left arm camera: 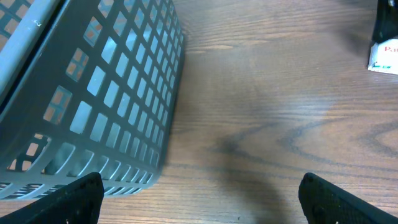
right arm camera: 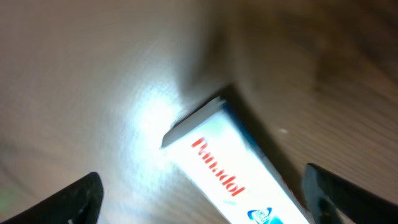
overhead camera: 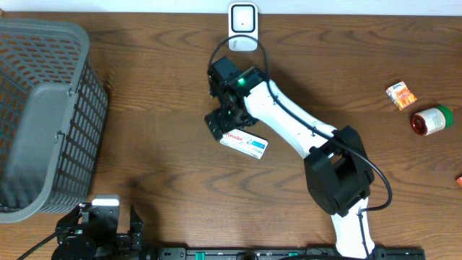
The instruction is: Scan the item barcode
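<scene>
Box [overhead camera: 244, 143] lying flat beneath right gripper [overhead camera: 225, 121]
Jaws standing wide apart, gripping nothing; left gripper [left arm camera: 199, 199] likewise gaping.

Blurred in the right wrist view, the medicine box [right arm camera: 230, 168] runs off the bottom edge. Far left of the box, the basket [overhead camera: 85, 115] is cropped overhead; far right, an orange scrap [overhead camera: 459, 179] is clipped, unidentifiable.

Grey basket [left arm camera: 93, 93] left; white box [left arm camera: 383, 57] top right; left hand [left arm camera: 200, 191] spread wide.
</scene>
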Controlling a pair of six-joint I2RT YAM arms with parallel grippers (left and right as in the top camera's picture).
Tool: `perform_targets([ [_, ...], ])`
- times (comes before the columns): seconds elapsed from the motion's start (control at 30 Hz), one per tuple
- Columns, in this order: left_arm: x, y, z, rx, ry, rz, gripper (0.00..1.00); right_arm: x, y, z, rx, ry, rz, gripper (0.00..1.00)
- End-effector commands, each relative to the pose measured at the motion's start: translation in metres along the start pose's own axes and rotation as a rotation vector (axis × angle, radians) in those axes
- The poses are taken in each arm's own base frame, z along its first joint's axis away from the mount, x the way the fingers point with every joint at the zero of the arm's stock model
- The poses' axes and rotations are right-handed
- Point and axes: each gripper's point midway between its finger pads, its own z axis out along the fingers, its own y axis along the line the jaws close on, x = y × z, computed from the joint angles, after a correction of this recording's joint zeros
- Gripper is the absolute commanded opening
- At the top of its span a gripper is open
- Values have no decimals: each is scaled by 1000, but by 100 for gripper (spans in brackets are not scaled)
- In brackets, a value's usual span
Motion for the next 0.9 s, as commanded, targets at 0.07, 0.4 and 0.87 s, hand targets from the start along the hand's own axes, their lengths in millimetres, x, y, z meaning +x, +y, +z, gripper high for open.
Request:
perform_targets([
  [0.07, -1, -1, -2, 8, -10, 0, 99, 6, 3, 3, 61, 25, -280, 99],
  [0.4, -1, -1, -2, 8, -10, 0, 99, 25, -19, 22, 133, 92, -386, 99],
  [0.87, -1, -1, -2, 8, -10, 0, 99, 65, -37, 66, 138, 166, -396, 75],
])
